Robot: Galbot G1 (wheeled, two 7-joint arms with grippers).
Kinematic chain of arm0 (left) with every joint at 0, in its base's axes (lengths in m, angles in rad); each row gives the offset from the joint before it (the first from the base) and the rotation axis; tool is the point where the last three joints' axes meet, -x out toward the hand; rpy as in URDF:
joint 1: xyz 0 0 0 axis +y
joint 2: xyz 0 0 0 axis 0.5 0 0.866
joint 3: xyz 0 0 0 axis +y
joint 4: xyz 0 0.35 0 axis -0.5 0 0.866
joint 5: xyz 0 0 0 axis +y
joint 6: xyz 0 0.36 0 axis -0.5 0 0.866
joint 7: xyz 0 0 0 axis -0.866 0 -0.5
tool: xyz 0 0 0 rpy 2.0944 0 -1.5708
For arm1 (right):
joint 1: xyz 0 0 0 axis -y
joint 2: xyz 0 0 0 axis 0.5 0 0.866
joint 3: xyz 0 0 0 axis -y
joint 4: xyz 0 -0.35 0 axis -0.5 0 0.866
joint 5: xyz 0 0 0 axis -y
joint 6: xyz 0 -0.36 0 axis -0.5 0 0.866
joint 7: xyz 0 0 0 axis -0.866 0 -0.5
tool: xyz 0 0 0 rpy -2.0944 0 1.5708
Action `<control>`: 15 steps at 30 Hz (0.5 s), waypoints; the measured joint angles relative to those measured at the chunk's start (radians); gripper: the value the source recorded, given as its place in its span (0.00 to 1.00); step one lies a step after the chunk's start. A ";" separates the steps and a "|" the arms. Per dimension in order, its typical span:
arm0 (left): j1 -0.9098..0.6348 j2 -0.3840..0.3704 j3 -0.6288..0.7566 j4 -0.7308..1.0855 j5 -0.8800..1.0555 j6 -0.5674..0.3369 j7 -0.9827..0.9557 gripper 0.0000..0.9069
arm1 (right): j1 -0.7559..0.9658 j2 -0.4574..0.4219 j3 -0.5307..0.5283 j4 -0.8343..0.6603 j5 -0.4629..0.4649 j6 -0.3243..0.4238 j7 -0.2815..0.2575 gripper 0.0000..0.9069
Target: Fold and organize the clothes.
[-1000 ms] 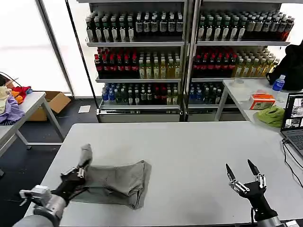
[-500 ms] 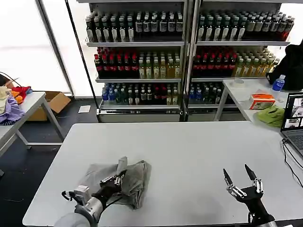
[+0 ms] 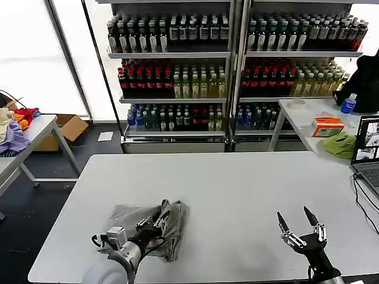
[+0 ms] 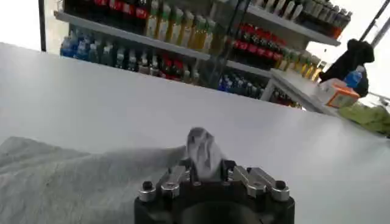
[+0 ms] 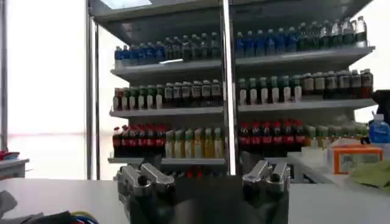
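Left gripper (image 3: 159,214) dragged the T-shirt (image 3: 142,218) sleeve further over vs 0.5s ago, jaws clenched on fabric. Shirt's bunched on bench (image 3: 237,189) front-left. Right gripper (image 3: 299,223) well right of shirt, jaws spread.

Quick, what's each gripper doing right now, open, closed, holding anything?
Left gripper: closed on a pinch of the grey T-shirt, over the shirt's right part.
Right gripper: open, empty, above the table near its front right edge.

T-shirt (image 3: 151,222) on table's (image 3: 237,189) left
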 measured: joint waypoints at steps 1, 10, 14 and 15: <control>0.005 0.000 -0.006 -0.014 -0.007 0.001 -0.003 1.00 | 0.002 -0.001 -0.001 0.000 0.000 -0.001 0.000 1.00; 0.084 0.032 -0.144 -0.118 -0.010 0.016 0.008 1.00 | 0.001 -0.015 -0.006 -0.001 0.003 0.001 -0.001 1.00; 0.134 0.051 -0.251 -0.096 0.058 -0.011 0.070 1.00 | 0.000 -0.016 -0.007 0.002 0.002 0.002 -0.001 1.00; 0.146 0.053 -0.275 -0.084 0.078 -0.021 0.087 1.00 | 0.000 -0.016 -0.006 0.004 0.002 0.002 -0.001 1.00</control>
